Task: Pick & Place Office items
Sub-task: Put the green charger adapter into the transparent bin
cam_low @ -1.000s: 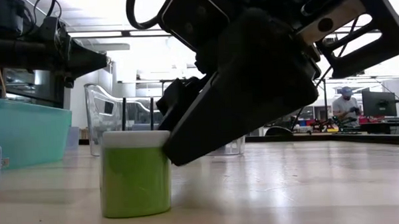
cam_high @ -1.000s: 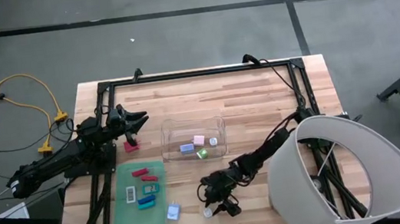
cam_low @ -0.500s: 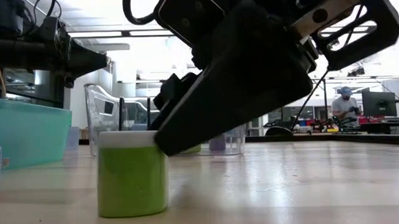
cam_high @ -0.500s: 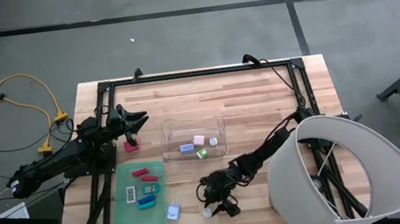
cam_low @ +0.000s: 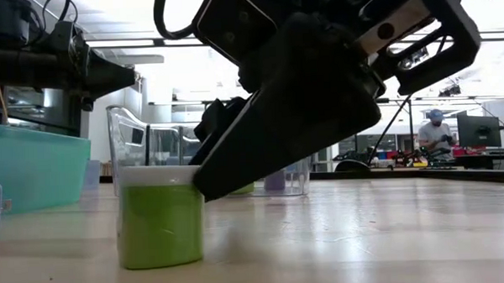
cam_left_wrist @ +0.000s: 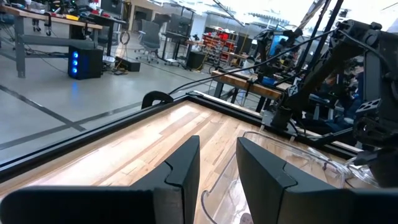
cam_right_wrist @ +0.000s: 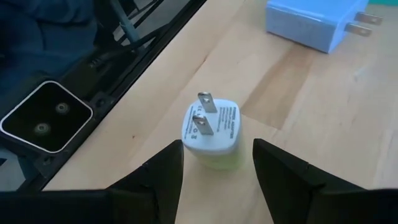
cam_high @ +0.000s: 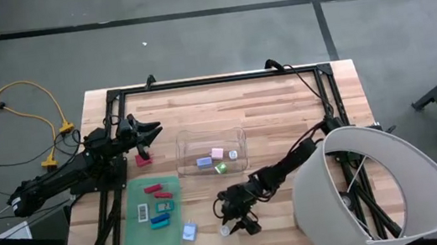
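A small green plug with a white top stands upright near the table's front edge, its two metal prongs pointing up. A pale blue plug lies close by, toward the left. Two red pieces, two teal pieces and a white piece lie on the mat. Blue, pink and green pieces sit inside the bin. Another red piece lies near the left edge.
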Controlling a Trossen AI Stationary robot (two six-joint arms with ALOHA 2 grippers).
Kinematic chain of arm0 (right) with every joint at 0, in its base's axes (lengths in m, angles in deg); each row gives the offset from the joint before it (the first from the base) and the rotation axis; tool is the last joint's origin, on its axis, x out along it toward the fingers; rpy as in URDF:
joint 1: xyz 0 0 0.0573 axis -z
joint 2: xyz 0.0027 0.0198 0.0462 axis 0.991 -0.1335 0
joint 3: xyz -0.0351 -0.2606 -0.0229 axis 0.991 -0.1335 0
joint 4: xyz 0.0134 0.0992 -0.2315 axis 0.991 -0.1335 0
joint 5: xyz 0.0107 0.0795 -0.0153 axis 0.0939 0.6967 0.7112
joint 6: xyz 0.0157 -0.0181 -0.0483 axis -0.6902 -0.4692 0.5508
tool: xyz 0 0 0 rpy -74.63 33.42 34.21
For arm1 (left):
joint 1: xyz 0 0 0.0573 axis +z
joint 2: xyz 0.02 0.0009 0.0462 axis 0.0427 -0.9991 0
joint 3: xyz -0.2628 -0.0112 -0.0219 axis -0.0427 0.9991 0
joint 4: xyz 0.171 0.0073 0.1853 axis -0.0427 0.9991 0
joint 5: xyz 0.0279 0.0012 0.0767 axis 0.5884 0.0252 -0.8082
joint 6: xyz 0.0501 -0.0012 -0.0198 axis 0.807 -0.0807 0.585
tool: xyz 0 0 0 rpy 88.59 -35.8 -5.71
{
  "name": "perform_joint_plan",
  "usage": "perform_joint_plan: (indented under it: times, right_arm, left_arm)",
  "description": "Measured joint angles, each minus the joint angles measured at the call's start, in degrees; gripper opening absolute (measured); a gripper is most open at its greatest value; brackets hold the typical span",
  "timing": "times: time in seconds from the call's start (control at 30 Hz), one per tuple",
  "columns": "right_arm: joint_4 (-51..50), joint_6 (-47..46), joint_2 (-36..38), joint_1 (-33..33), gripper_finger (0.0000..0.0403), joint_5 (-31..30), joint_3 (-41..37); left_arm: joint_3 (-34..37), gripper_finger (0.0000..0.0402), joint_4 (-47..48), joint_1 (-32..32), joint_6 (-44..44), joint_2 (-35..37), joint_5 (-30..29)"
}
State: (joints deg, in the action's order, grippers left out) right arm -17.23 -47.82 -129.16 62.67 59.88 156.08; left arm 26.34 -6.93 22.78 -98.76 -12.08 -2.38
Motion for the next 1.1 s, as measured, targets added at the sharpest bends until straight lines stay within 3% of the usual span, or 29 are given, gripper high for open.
perform_joint_plan:
  times: [0.67, 1.1]
  right_arm:
    - [1.37, 0.46, 0.00, 1.04, 0.0181, -0.32, 0.00]
    - [1.30, 0.03, -2.01, 2.09, 0.0181, 2.74, 1.74]
  left_arm:
    - [0.00, 0.0102, 0.01, -0.02, 0.00, -0.02, 0.02]
    - [0.00, 0.0102, -0.03, -0.01, 0.00, 0.00, 0.00]
